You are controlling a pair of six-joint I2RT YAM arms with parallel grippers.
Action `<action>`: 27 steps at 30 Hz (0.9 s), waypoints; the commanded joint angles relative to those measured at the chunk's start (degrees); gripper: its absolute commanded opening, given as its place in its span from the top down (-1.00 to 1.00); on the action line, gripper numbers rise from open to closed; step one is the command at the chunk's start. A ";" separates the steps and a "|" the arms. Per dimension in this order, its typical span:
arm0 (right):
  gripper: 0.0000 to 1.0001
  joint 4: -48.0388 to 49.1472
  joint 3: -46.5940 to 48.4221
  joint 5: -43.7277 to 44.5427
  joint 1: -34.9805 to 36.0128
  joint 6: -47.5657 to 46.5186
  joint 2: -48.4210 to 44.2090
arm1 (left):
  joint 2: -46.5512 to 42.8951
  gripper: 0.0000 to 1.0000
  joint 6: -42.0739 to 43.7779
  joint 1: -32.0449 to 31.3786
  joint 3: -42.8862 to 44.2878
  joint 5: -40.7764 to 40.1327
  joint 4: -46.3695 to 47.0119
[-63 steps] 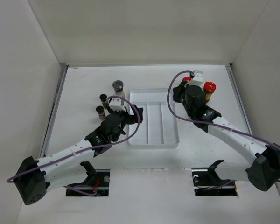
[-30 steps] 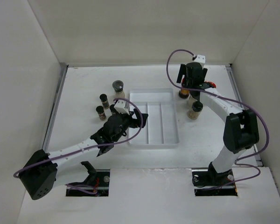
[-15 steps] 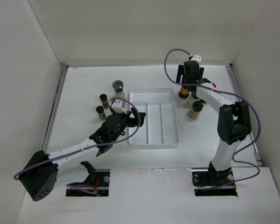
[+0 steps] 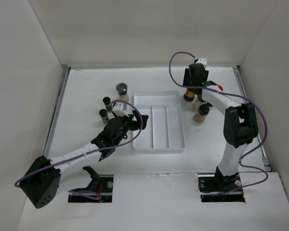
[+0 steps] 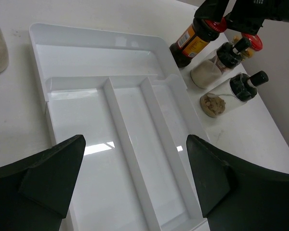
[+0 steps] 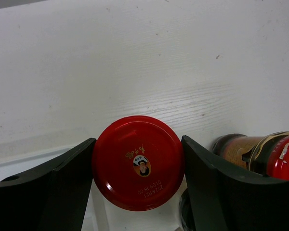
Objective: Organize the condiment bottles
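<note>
At the left of the overhead frame three jars stand in a loose cluster: the grey-lidded jar (image 4: 121,89) highest, the upper black-capped jar (image 4: 107,101) and the lower black-capped jar (image 4: 103,114) beneath it, all upright with caps up. Just right of them our left gripper (image 4: 137,120) hangs over the left edge of the tray (image 4: 159,132). Its wrist view shows the fingers spread wide with nothing between them, only bare compartments below. We judge it is parked there to stay clear until a bottle arrives.

The tray's slim compartments run top to bottom in the overhead frame.

Right of the tray's upper corner, our right gripper (image 4: 190,88) reaches down at a slant on the red-lidded bottle (image 6: 138,163). In its wrist view the lid fills the space between the two fingers with no gap on either side, so we read it as clamped at the lid, a sensible hold for lifting it straight up. The bottle stands on the table, long axis vertical, lid towards the wrist camera. We expect it would have to be tipped over to lie along a slim compartment.

Just right of it sit the second red-lidded bottle (image 6: 260,151), a beige jar (image 5: 207,73) and a second beige jar (image 5: 220,100), packed close together.
</note>
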 commanded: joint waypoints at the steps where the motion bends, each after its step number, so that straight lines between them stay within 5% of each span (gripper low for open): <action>1: 0.08 4.35 2.45 0.60 0.09 0.30 -1.61 | -2.01 -0.74 -0.77 0.45 -0.69 0.68 3.21; 15: 0.16 10.42 2.98 0.34 5.27 -0.58 -12.60 | -2.45 -0.74 -1.21 1.33 -1.31 0.77 3.66; 27: 0.16 12.18 6.31 -0.37 16.08 0.30 -7.42 | -3.51 -0.74 -2.27 2.91 -2.54 0.50 4.36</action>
